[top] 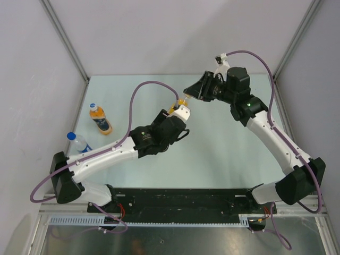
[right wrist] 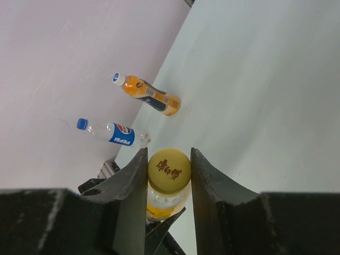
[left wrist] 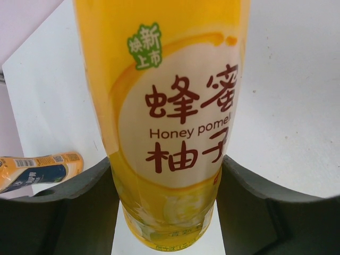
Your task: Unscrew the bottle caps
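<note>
My left gripper (left wrist: 167, 202) is shut on the lower body of the tall yellow-orange bottle (left wrist: 170, 106) and holds it upright at mid-table (top: 180, 104). My right gripper (right wrist: 169, 166) is shut on its yellow cap (right wrist: 169, 169), one finger on each side; in the top view it (top: 190, 94) reaches the bottle top from the right. The short orange bottle (top: 100, 119) with a white cap (top: 93, 106) lies at the left. The clear water bottle (top: 79, 142) with a blue cap (top: 71, 136) lies nearer the left wall. Both also show in the right wrist view, orange bottle (right wrist: 149, 95) and water bottle (right wrist: 114, 132).
Grey walls close in the table (top: 223, 154) at the left, back and right. The two lying bottles sit close to the left wall. The arm bases and a black rail (top: 180, 199) run along the near edge.
</note>
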